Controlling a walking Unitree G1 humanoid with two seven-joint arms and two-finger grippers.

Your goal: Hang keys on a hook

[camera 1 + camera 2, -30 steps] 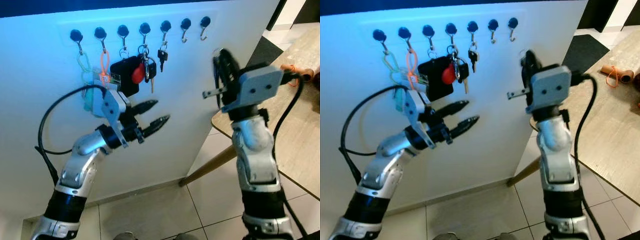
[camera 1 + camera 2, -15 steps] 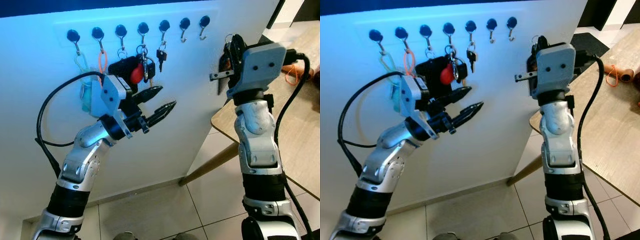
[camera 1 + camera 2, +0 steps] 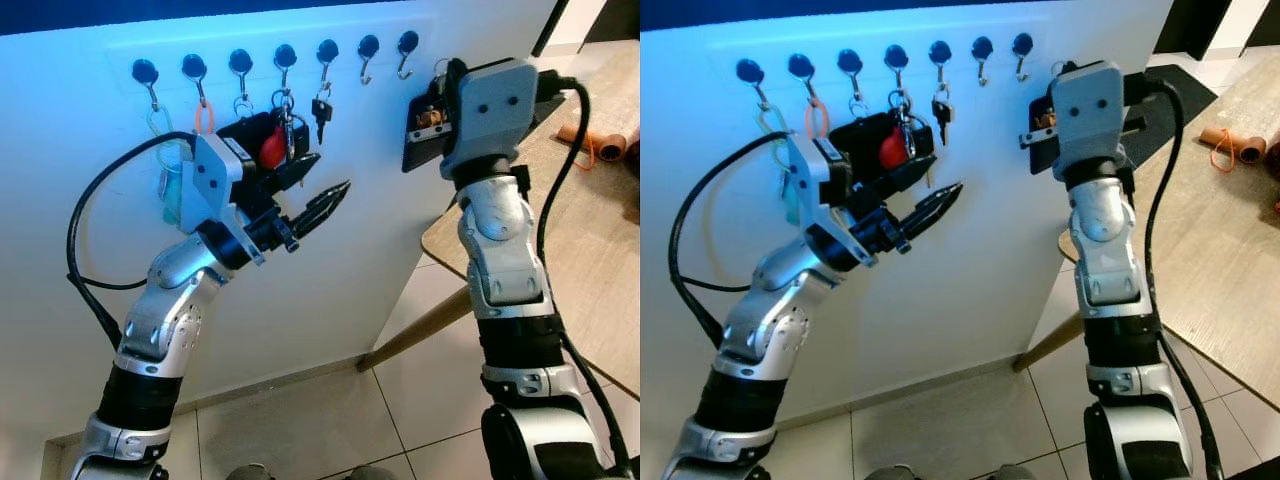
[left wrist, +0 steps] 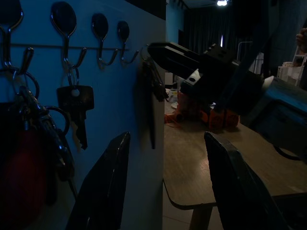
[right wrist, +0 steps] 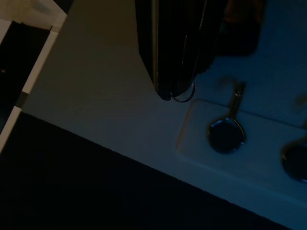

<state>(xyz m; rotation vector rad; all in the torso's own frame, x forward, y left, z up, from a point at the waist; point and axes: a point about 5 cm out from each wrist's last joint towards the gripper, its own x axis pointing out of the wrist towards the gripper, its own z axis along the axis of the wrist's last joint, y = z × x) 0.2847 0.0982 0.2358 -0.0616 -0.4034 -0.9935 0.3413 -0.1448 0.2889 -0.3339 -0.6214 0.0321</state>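
A row of black-knobbed hooks [image 3: 285,55] runs along the white panel [image 3: 380,230]. The two rightmost hooks, one of them [image 3: 407,44], are bare; the others carry a green clip, an orange clip, a black fob with a red tag [image 3: 275,148] and a black key [image 3: 323,108]. My right gripper [image 5: 178,88] is raised close to the rightmost hook [image 5: 235,103], shut on the keys, whose ring [image 5: 184,97] pokes out at the fingertips. In the left wrist view the keys [image 4: 152,91] dangle against the panel. My left gripper [image 3: 318,185] is open just below the red tag.
A wooden table [image 3: 600,250] stands to the right of the panel, its corner close to my right arm, with an orange object [image 3: 585,140] on it. Tiled floor [image 3: 330,420] lies below. A black cable [image 3: 100,230] loops off my left arm.
My right gripper has swung in towards the rightmost hooks with the keys. My left gripper has lifted closer to the hanging fob and red tag.
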